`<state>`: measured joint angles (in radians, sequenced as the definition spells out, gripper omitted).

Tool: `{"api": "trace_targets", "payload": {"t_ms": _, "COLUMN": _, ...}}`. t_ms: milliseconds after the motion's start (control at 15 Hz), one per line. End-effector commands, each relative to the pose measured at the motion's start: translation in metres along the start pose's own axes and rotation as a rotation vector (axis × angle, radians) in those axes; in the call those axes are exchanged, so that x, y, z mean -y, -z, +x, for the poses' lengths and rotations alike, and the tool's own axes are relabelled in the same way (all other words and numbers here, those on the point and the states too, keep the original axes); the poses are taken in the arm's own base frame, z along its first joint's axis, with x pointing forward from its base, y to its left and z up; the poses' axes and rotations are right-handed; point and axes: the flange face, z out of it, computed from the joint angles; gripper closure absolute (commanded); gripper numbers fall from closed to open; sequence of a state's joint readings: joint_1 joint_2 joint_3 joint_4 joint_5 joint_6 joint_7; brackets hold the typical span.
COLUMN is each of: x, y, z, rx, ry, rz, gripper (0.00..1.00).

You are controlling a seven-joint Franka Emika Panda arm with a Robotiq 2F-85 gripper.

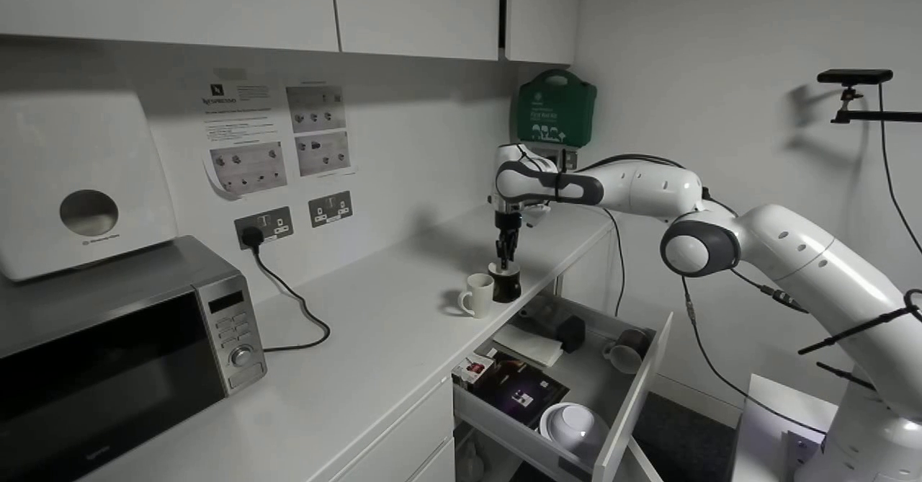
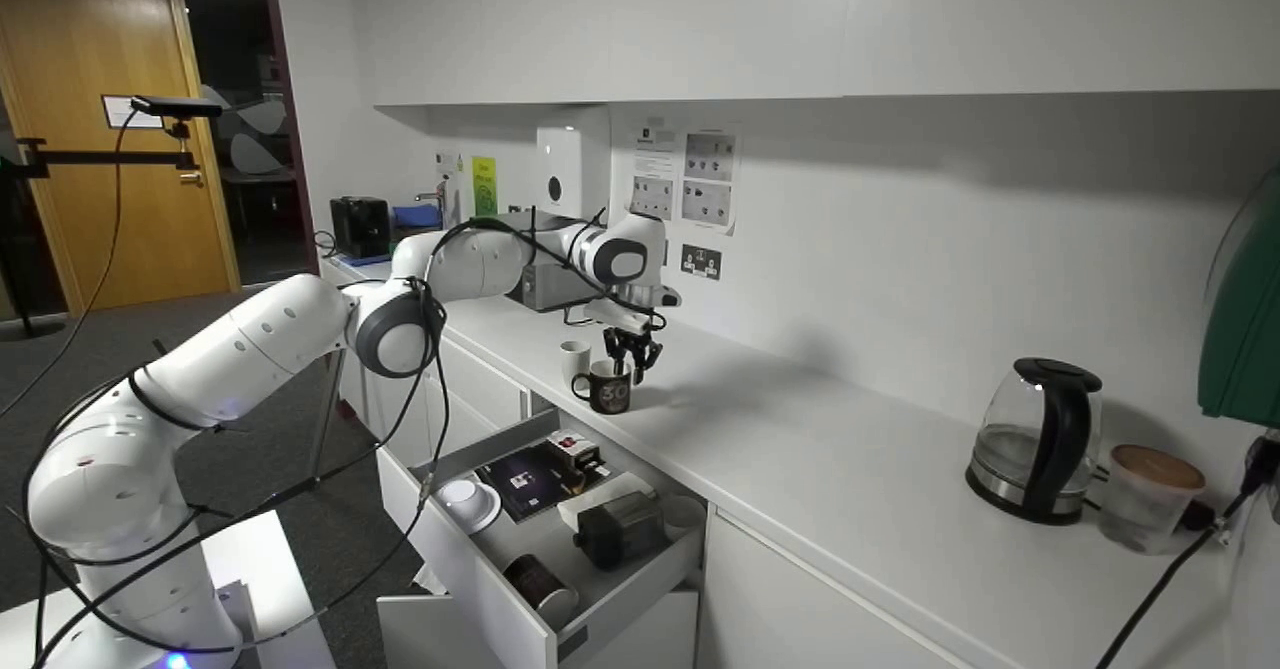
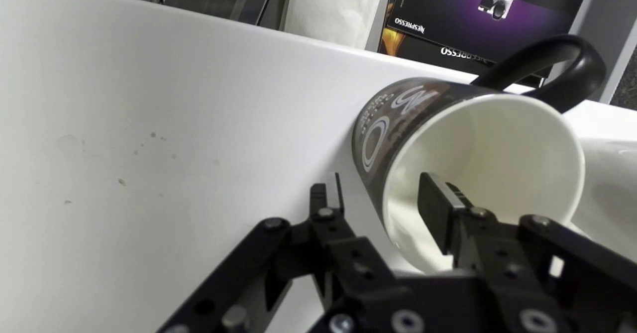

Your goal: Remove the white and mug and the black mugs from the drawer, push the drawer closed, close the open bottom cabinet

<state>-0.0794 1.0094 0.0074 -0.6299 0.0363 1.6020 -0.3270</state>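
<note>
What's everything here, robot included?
Wall cabinets: several, white, overhead
Counter: one, white, below these
Drawer: one, white, open under counter
Cabinet door: one, white, open below drawer
White mug: one, white, on counter
Black mug: one, black, on counter
Drawer mug: one, dark, in drawer
Crockery: count unclear, white, in drawer
Nespresso items: count unclear, dark, in drawer
Kettle: one, clear, on counter
Tub: one, clear, beside kettle
Microwave: one, grey, on counter
Dispenser: one, white, above microwave
First-aid kit: one, green, above counter
Notices: several, white, on wall
Arm: one, white, over counter
Gripper: one, black, open astride black mug's rim
</note>
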Motion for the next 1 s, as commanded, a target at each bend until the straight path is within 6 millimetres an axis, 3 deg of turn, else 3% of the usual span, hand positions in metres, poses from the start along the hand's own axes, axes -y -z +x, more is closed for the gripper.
{"api": "trace_targets", "payload": {"t_ms": 0, "x": -0.004, "y": 0.009, "z": -0.004, "rx": 0.000, "ry": -0.017, "rz": 0.035, "gripper": 0.21}}
{"api": "trace_targets", "payload": {"t_ms": 200, "x": -0.007, "y": 0.012, "z": -0.007, "rx": -0.001, "ry": -0.037, "rz": 0.048, "gripper": 0.01}}
{"api": "trace_targets", "payload": {"t_ms": 600, "x": -0.007, "y": 0.006, "z": -0.009, "rx": 0.004, "ry": -0.079, "rz": 0.079, "gripper": 0.00}}
{"api": "trace_targets", "payload": {"t_ms": 933, "x": 0.005, "y": -0.006, "z": -0.008, "rx": 0.022, "ry": -0.167, "rz": 0.097, "gripper": 0.00}}
